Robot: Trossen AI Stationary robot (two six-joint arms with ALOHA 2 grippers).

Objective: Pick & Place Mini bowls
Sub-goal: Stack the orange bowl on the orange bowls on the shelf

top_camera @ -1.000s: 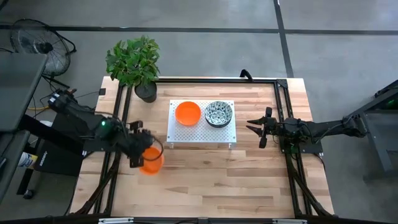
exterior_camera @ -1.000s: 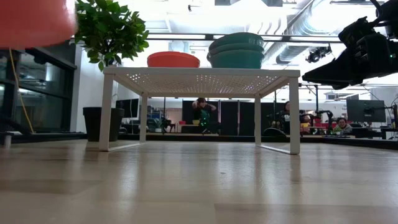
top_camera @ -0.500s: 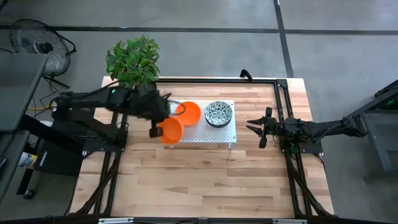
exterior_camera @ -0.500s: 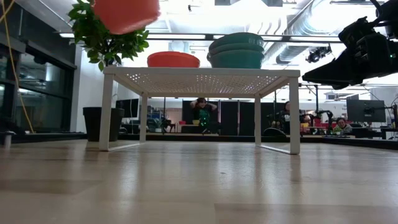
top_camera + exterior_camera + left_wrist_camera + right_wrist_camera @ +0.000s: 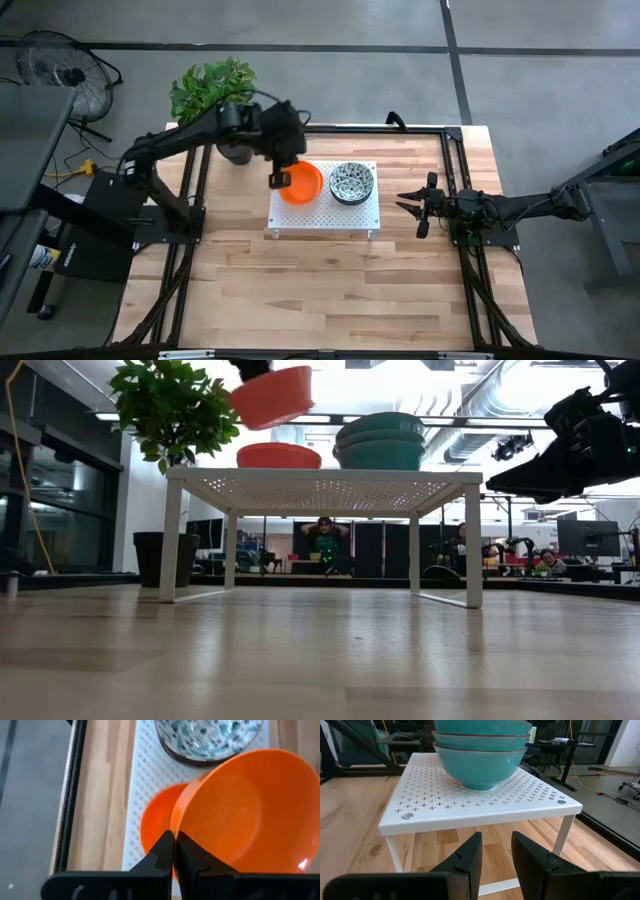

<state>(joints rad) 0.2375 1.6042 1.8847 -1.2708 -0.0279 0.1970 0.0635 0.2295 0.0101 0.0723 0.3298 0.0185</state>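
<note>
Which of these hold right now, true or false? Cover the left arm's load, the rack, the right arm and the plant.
1. The left gripper holds an orange bowl by its rim. True.
2. The held bowl rests on the white rack. False: in the low view it hangs in the air above the orange bowl on the rack.
3. The speckled bowls sit stacked on the rack. True.
4. The right gripper grips a speckled bowl. False: its jaws are open and empty, beside the rack.
5. The potted plant stands on the rack. False: it stands on the table's far left corner.
</note>
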